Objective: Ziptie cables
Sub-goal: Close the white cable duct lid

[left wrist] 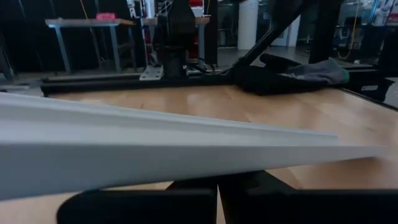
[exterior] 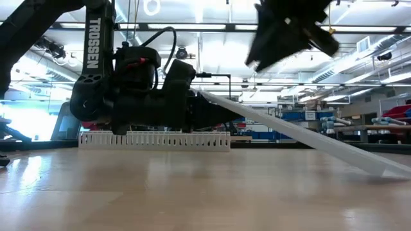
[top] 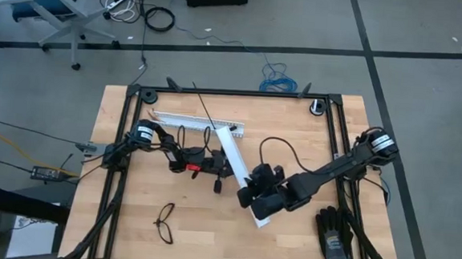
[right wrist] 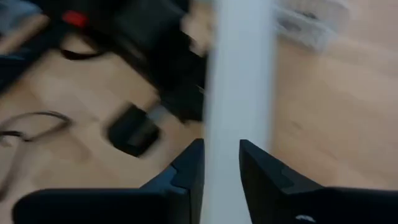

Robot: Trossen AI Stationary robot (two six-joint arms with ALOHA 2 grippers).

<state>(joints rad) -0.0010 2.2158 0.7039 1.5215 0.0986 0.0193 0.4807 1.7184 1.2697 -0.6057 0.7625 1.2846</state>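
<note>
My left gripper reaches level from the table's left and is shut on a long, flat white strip. The strip slants from the gripper down to the table in the low view. My right gripper hangs open above the strip's middle, touching nothing. In its wrist view its fingers frame the strip. The ziptie, a thin dark strip, lies at the far edge across a slotted white duct. The cables are in view. My left gripper holds the white strip about a third of its length from its far end. The fingers come level from the table's left and lie across the strip. That part is raised off the table, and the strip's near end rests on the wood.
Black thin-framed glasses lie near the front left. A dark glove lies at the front right edge. The slotted duct stands along the far side in the low view. A black frame rims the table.
</note>
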